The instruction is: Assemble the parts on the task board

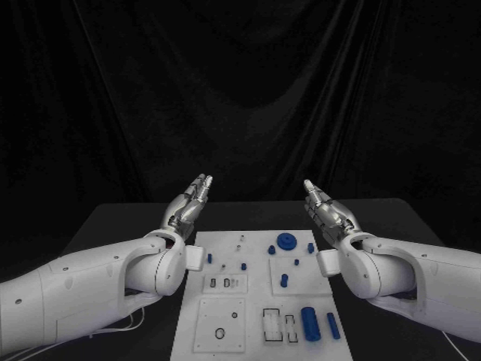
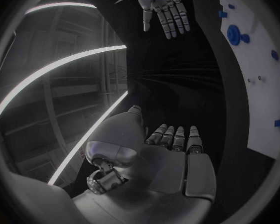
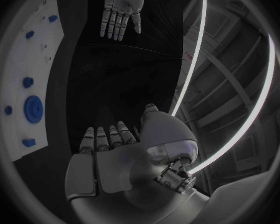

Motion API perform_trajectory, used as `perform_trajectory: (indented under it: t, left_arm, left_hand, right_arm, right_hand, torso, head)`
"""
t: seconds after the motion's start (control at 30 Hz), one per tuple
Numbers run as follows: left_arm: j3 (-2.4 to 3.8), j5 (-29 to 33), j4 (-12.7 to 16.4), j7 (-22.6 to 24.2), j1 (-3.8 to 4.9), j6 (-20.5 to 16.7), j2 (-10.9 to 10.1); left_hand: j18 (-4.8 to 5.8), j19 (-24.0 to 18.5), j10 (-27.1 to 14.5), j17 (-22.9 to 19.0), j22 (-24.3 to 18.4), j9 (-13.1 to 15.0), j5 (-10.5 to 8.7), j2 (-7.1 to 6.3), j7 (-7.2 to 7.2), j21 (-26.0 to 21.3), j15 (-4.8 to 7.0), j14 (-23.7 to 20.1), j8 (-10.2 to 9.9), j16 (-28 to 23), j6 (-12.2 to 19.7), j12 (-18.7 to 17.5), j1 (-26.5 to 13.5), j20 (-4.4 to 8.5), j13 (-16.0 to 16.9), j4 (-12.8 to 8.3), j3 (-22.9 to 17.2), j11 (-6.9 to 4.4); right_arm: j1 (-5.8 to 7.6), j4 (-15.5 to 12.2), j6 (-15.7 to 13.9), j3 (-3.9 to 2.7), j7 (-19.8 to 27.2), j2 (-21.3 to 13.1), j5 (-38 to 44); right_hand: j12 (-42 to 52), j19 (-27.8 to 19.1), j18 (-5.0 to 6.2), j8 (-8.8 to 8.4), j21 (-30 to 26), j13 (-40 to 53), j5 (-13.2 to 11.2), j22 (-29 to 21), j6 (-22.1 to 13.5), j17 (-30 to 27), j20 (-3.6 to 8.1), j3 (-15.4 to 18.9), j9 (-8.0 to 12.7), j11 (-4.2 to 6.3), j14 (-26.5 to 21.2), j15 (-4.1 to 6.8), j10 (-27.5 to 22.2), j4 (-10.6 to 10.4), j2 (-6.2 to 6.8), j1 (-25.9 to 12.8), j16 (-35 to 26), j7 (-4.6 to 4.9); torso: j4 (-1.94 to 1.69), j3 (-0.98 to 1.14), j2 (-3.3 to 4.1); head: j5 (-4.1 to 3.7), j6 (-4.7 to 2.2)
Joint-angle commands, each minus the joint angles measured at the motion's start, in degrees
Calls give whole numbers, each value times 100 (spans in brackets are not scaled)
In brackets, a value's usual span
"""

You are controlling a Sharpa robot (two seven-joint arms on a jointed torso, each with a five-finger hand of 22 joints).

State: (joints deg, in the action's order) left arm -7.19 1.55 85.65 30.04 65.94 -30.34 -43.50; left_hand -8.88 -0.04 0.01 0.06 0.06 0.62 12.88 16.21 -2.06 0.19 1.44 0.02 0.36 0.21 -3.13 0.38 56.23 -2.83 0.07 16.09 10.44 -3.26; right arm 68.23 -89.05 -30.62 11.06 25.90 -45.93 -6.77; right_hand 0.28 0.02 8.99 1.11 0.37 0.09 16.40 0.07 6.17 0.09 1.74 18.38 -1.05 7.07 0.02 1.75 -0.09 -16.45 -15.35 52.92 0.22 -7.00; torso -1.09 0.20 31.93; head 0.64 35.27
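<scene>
Both hands are up off the table w/ nothing in them: left hand (image 1: 189,201) and right hand (image 1: 328,208) are raised at the far end of the task board (image 1: 221,338), fingers straight and lying close together, pointing away from the robot. No contact w/ any part.

Task board lies flat mid-table, between the two forearms. On it: a blue disc (image 1: 286,242) near the far edge, several small blue pegs (image 1: 284,280) scattered mid-board, and two long blue cylinders (image 1: 310,324) at the near right, just beside a rectangular frame slot (image 1: 272,324). A small ring (image 1: 220,332) sits on the near left panel.

Judgement: nothing assembled yet; step in hand is picking a first part. To do it well:
- choose one part + its socket before lowering
- long cylinders look easiest, they lie on the right hand's side
- turn the wrist palm-down first, then spread the fingers
- come straight down, pinch across the narrow side so it can't roll
- keep the left hand free to steady the board.
</scene>
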Motion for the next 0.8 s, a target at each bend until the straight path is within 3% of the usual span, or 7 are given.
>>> perform_trajectory:
  t: [0.03,0.23,0.43,0.53,0.57,0.7,0.8]
  left_arm:
    - [-119,187,-106,374,157,1385,45]
    - [-360,281,-258,513,369,2181,95]
    - [-493,334,-341,589,485,2619,123]
    - [-509,340,-352,598,500,2672,126]
    - [-509,340,-382,714,524,3093,18]
    - [-509,340,-352,657,527,2826,-8]
    - [-509,340,-348,656,527,2667,-33]
  left_hand:
    - [-84,4,-1,-6,-6,16,44,37,22,-19,94,-2,43,-21,-83,-38,237,-59,-7,72,48,-30]
    - [-94,4,-1,-6,-6,17,-7,-21,33,-19,102,-2,45,-21,-107,-38,274,-59,-7,62,127,-5]
    - [-122,4,-1,-6,-6,24,24,-215,34,-19,94,-2,50,-21,-165,-38,518,-104,-7,54,292,17]
    - [-123,4,-1,-6,-6,19,21,-215,27,-19,85,-2,45,-21,-141,-38,529,-110,-7,57,297,15]
    - [-122,4,-1,-6,-6,2,-14,-179,-38,-19,105,-2,26,-21,-38,-38,557,-88,-7,65,315,-21]
    - [-108,4,-1,-6,-6,-40,-135,-87,-113,-19,294,-2,-14,-21,217,-38,511,124,-7,67,445,-161]
    - [-113,4,-1,-6,-6,-62,-217,-38,-358,-19,375,-2,-36,-21,313,-38,471,192,-7,65,530,-225]
  right_arm:
    - [132,16,1096,122,-482,-26,-543]
    - [264,30,1436,296,-610,-47,-712]
    - [276,32,1467,311,-621,-49,-727]
    - [276,32,1467,311,-621,-49,-727]
    - [325,23,1762,311,-606,-313,-203]
    - [329,29,1675,311,-554,-345,2]
    - [336,24,1618,311,-540,-373,136]
  right_hand:
    - [37,-2,101,27,-37,8,8,-7,21,-9,20,52,-7,-52,-2,640,4,-19,-7,129,-22,-40]
    - [60,-2,98,32,-37,14,-37,-7,41,-9,-139,56,-9,-230,-2,474,5,-19,17,146,-22,-67]
    - [119,-2,-2,45,-37,28,-52,-7,88,-9,-332,56,-16,-529,-2,150,9,-18,79,220,-22,-49]
    - [116,-2,-10,47,-37,27,-61,-7,94,-9,-333,58,-17,-533,-2,145,9,-17,85,222,-22,-51]
    - [98,-2,-12,44,-37,22,-72,-7,86,-9,-286,54,-15,-490,-2,202,7,-19,86,235,-22,-41]
    - [64,-2,35,26,-37,14,-66,-7,30,-9,-187,43,-5,-315,-2,369,5,-23,67,245,-22,19]
    - [54,-2,80,0,-37,12,-59,-7,-50,-9,-148,35,6,-166,-2,498,5,-22,46,251,-22,50]
  torso:
    - [-2,1,2]
    - [-2,1,2]
    - [-2,1,2]
    - [-2,1,2]
    - [-52,-2,194]
    - [-73,-2,213]
    - [-74,-5,215]
  head:
    - [0,-1]
    - [0,-1]
    - [0,-1]
    - [0,-1]
    - [37,138]
    - [29,146]
    - [28,152]
